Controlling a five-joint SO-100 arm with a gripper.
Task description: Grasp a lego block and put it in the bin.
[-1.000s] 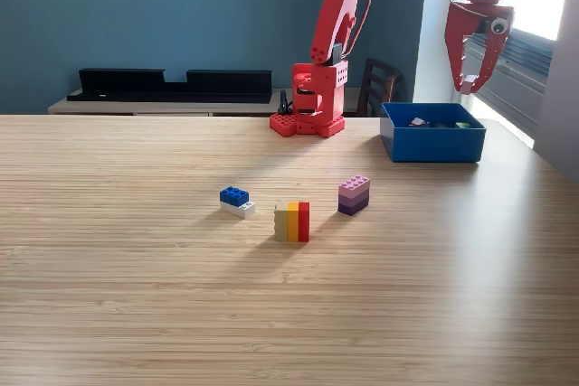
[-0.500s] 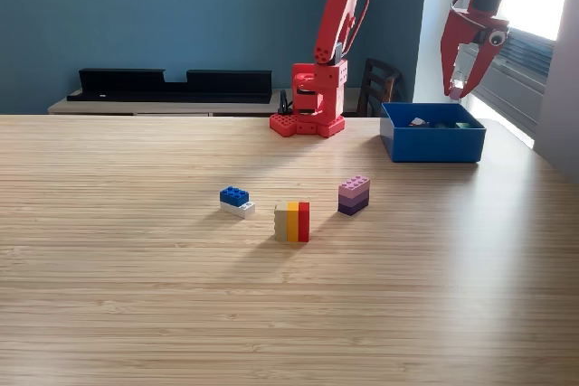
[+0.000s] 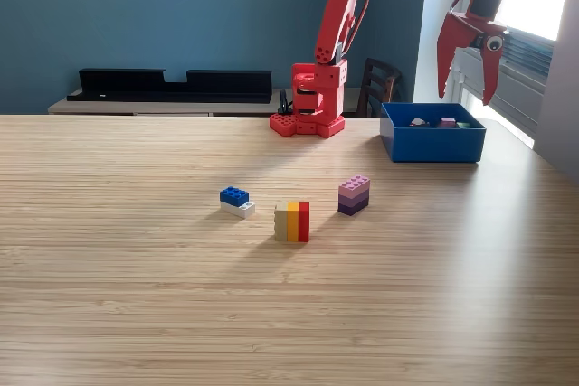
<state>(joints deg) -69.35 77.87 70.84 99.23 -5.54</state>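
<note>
The blue bin (image 3: 432,145) stands at the exterior view's right, on the far side of the wooden table (image 3: 136,296). Small blocks lie inside it, among them a purple one (image 3: 447,122). My red gripper (image 3: 466,95) hangs open just above the bin with nothing between its fingers. Three lego blocks stand mid-table, well away from the gripper: a blue-on-white one (image 3: 236,201), a beige, orange and red one (image 3: 292,221), and a pink and purple one (image 3: 354,194).
The arm's red base (image 3: 308,104) is fixed at the table's far edge, left of the bin. Behind the table are a low black shelf unit (image 3: 172,85), a dark chair (image 3: 378,86) and a bright window at the right.
The gripper held a small light piece between its fingers above the bin; now it is open and empty, and a purple block has appeared in the bin.
</note>
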